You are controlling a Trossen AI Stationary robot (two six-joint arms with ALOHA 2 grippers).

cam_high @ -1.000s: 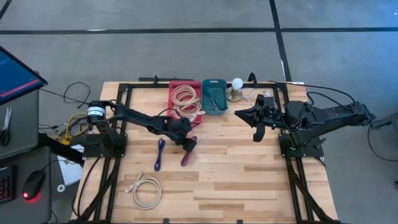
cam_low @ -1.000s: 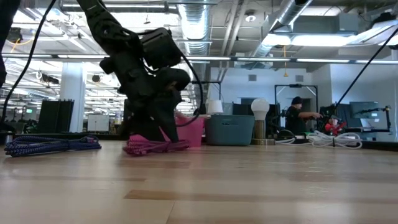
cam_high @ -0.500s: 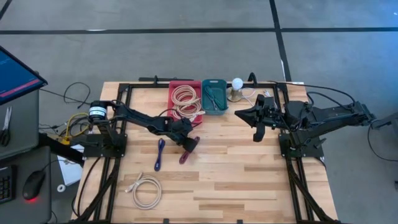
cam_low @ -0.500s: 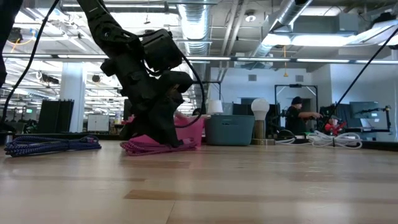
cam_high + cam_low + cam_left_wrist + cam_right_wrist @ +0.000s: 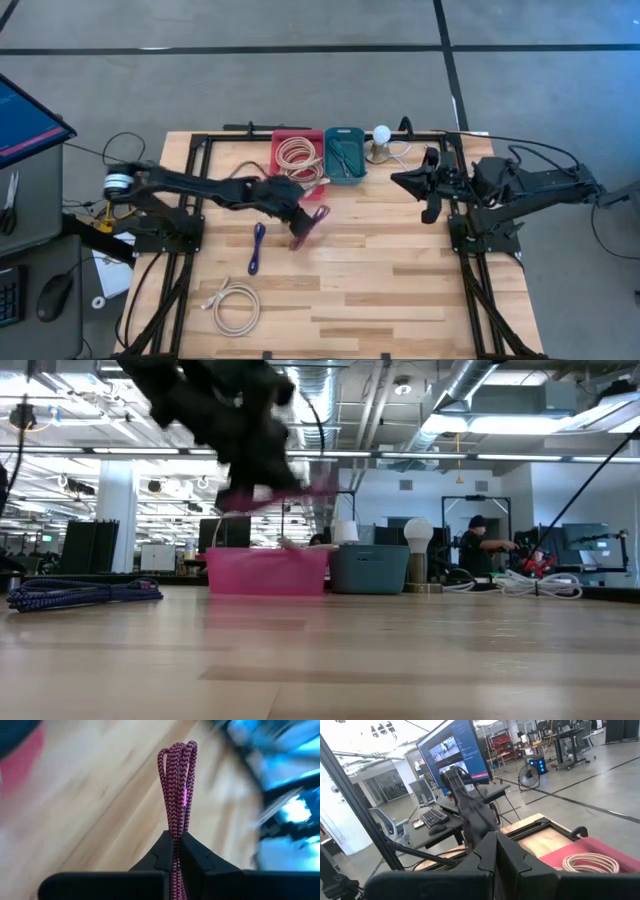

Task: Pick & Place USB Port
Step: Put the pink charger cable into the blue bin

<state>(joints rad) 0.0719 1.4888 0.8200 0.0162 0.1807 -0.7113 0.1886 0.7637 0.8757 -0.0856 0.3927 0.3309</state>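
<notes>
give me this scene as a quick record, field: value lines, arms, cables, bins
left gripper: shut on the maroon cable, raised off the table near the red bin
right gripper: shut, holding nothing, waiting at the table's right side
red bin: at the far edge, holds a beige coiled cable
teal bin: just right of the red bin
blue cable: lying on the table, left of centre
white coiled cable: near the front left
</notes>
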